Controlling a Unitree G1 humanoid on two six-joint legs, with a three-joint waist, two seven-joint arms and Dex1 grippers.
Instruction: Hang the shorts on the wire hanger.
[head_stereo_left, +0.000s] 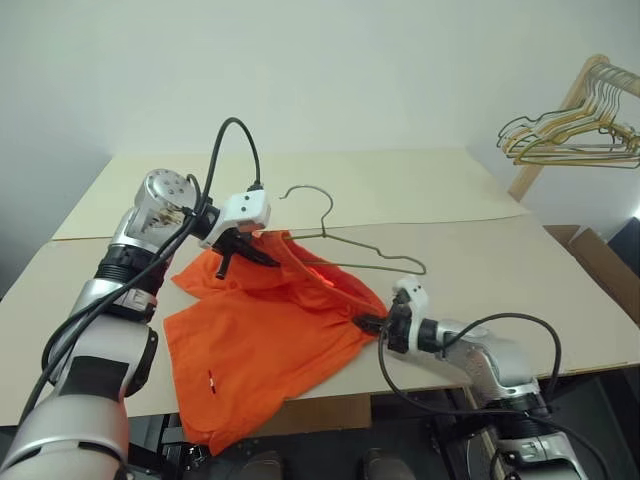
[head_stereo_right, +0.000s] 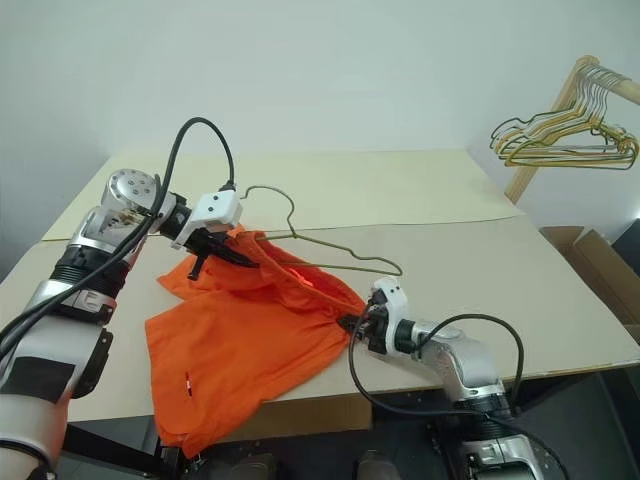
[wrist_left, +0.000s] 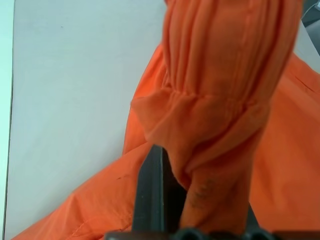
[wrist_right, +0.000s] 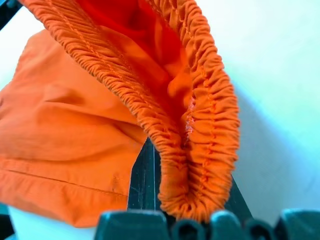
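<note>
1. Shorts (head_stereo_left: 270, 330) were spread on the table (head_stereo_left: 560, 290), waistband lifted and stretched between both grippers — opening held wide for threading.
2. Left gripper (head_stereo_left: 243, 252) was clamped on one waistband end, raised.
3. Right gripper (head_stereo_left: 372, 323) was closed on the other end, low.
4. Wire hanger (head_stereo_left: 345, 238) lay just behind the band, one arm apparently tucked under the fabric.

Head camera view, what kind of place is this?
Probably a bare indoor test space for laundry handling: a plain beige table against a blank wall, orange shorts and a wire hanger on it, and gold hangers on a wooden rack.
</note>
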